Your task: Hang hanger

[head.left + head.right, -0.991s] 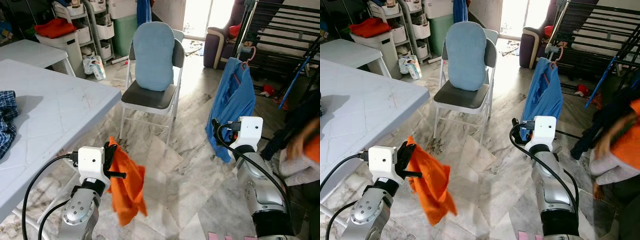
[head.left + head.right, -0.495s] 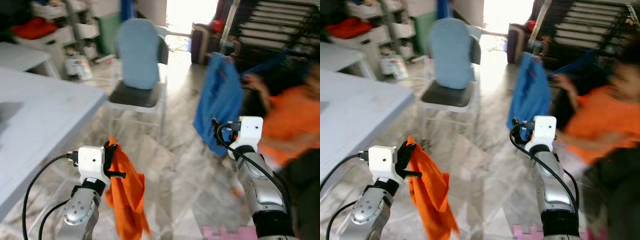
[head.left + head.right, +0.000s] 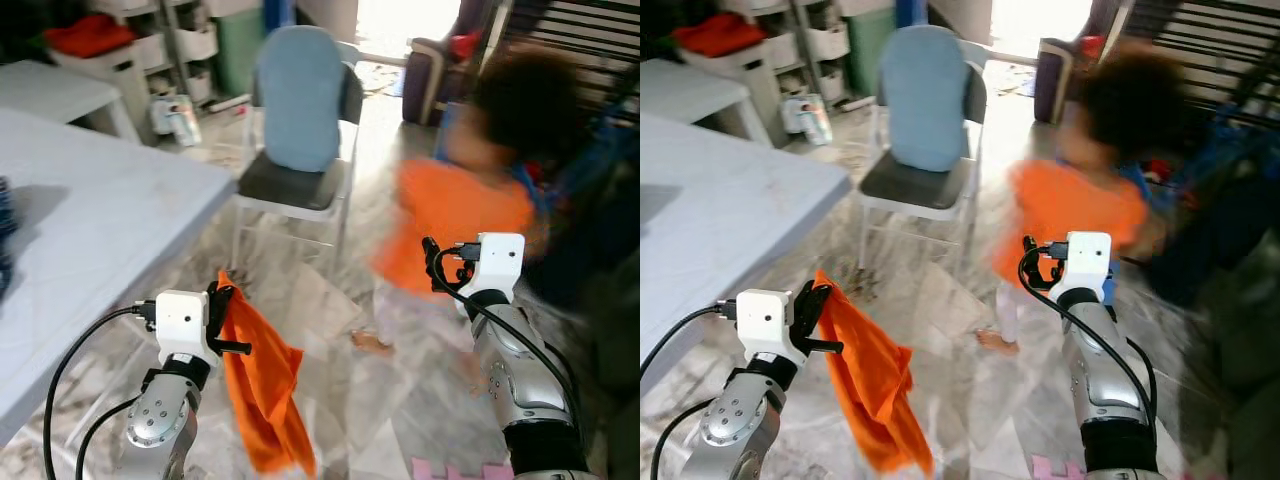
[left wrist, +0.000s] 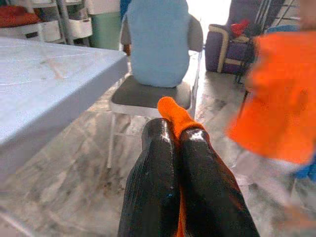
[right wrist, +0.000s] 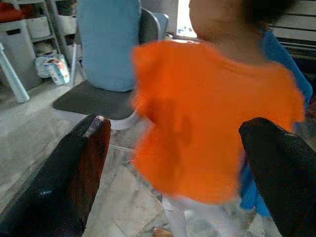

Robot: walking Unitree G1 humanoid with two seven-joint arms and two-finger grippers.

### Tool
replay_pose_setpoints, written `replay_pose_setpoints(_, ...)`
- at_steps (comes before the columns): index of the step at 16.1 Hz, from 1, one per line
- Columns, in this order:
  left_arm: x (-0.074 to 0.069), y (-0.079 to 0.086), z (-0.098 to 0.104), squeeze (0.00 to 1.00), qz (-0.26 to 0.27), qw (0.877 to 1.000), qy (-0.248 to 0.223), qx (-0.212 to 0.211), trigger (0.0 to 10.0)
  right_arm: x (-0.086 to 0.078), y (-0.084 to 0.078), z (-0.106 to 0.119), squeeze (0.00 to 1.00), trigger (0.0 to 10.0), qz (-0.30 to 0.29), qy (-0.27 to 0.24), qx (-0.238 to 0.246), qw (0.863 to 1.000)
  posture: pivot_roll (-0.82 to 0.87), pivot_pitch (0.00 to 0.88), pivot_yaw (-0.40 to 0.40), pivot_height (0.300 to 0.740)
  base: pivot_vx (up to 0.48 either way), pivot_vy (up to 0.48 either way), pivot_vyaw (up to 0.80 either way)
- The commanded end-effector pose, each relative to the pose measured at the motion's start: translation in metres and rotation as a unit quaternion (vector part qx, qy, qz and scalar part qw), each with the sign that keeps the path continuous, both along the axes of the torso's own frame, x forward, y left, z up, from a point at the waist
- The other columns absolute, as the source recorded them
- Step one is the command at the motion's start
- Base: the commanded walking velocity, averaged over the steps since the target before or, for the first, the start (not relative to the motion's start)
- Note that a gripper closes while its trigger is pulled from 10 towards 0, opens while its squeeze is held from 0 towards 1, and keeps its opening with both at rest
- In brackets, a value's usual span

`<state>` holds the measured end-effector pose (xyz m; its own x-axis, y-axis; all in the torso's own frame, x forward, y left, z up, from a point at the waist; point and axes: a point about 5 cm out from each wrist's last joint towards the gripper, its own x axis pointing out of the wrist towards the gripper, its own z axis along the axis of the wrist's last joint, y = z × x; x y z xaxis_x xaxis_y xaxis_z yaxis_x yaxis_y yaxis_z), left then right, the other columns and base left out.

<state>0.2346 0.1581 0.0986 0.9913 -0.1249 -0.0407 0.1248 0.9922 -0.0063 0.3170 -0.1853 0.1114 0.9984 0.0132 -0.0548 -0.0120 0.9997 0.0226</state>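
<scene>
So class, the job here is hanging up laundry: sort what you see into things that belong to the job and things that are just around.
Belongs to the job:
- orange garment
- left gripper, jaws shut on it
- right gripper, jaws open

Just around:
- person in orange top, blurred, passing in front
- folding chair with blue cushion
- white table
</scene>
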Motion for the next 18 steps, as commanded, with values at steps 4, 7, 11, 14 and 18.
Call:
replay_pose_setpoints(4, 0.002, 0.001, 0.002, 0.00, 0.001, 1.000, -0.006, 0.014, 10.0, 0.003, 0.001, 0.005, 0.00, 10.0, 0.002, -0.006, -0.002, 1.000, -0.05, 0.000, -0.020, 0.740, 0.000, 0.000, 0.00)
replay_pose_setpoints(7, 0.000, 0.011, 0.000, 0.00, 0.018, 0.999, -0.004, 0.036, 10.0, 0.002, 0.003, 0.003, 0.00, 10.0, -0.001, -0.007, 0.007, 1.000, -0.04, 0.000, -0.011, 0.740, 0.000, 0.000, 0.00)
replay_pose_setpoints(11, -0.004, 0.026, -0.003, 0.00, 0.039, 0.998, 0.002, 0.056, 10.0, -0.004, 0.006, -0.006, 0.00, 10.0, 0.000, 0.011, 0.015, 1.000, -0.02, 0.000, -0.002, 0.740, 0.000, 0.000, 0.00)
replay_pose_setpoints(14, -0.013, 0.041, -0.009, 0.00, 0.054, 0.996, 0.015, 0.075, 10.0, -0.010, 0.009, -0.015, 0.00, 10.0, 0.006, 0.029, 0.037, 0.999, 0.01, 0.000, 0.011, 0.740, 0.000, 0.000, 0.00)
replay_pose_setpoints(18, -0.017, 0.044, -0.014, 0.00, 0.056, 0.995, 0.021, 0.080, 10.0, -0.012, 0.010, -0.018, 0.00, 10.0, -0.001, 0.032, 0.041, 0.999, 0.01, 0.000, 0.019, 0.740, 0.000, 0.000, 0.00)
